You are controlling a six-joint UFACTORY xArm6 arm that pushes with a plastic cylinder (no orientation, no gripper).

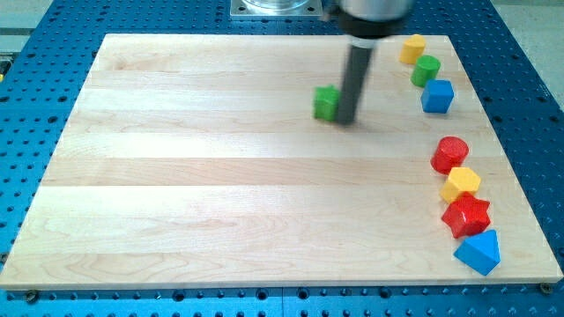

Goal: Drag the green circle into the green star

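The green circle stands near the board's top right, between a yellow block and a blue cube. A second green block, its star shape hard to make out, sits at the upper middle of the board. My tip rests on the board right against that green block's right side, far to the left of the green circle. The rod rises to the arm's dark body at the view's top.
Down the board's right edge lie a red circle, a yellow hexagon, a red star and a blue triangle. The wooden board lies on a blue perforated table.
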